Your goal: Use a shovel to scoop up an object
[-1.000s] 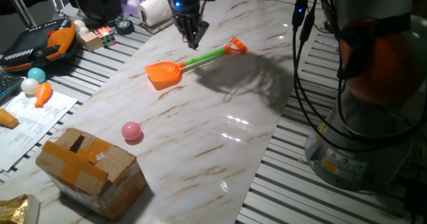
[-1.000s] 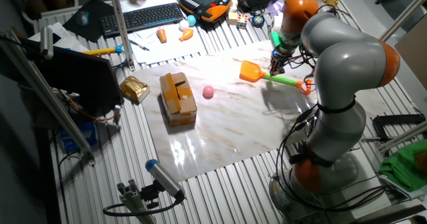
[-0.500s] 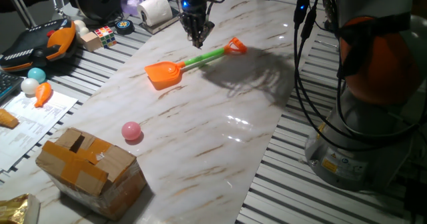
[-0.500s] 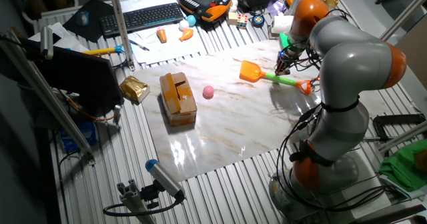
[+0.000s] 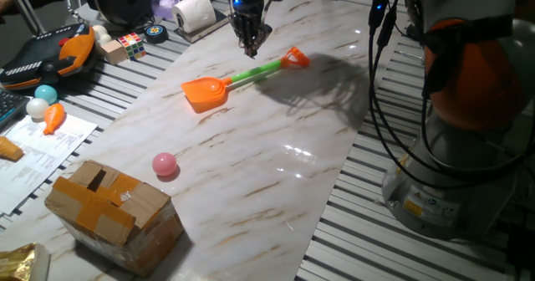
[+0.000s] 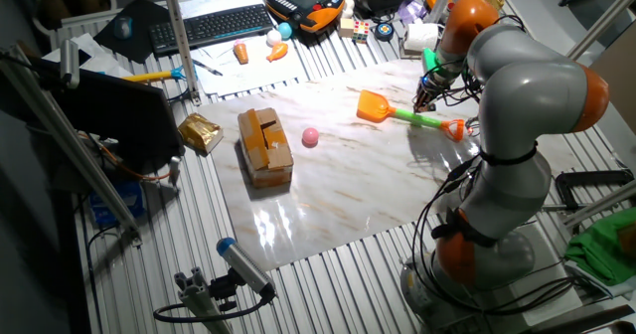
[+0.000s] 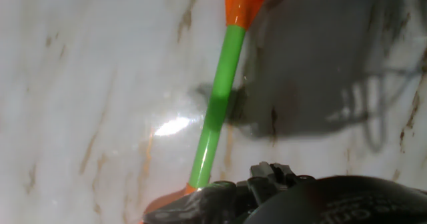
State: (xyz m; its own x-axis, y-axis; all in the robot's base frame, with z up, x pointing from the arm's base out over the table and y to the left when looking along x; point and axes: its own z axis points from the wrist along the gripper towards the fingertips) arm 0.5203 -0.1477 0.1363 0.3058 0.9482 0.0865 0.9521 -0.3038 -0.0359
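Hand view gives no clear sight of the fingers, only a dark mass along the bottom edge, so it cannot settle how far the jaws stand apart; both fixed views show the gripper (image 5: 251, 45) as a narrow dark tip with the fingers close together and nothing between them, hanging above the shovel's (image 5: 242, 78) green shaft without touching it. What the hand view does show is that shaft (image 7: 215, 111) running lengthwise through the picture, with the orange D-end at the top and the orange blade just showing at the bottom. Only the fixed views take in the whole tool: it lies flat on the marble board (image 5: 276, 181), long axis slanting across it, blade pointing toward the cardboard box (image 5: 113, 204) and D-end pointing away from it. The pink ball (image 5: 165, 164) lies on the board between shovel and box, near the box and well apart from the blade; the other fixed view shows the same line-up of shovel (image 6: 402, 112), ball (image 6: 310, 136) and box (image 6: 264, 145). Compared with a second ago, the gripper has shifted along the shaft toward the D-end and farther from the blade; shovel and ball have not moved.
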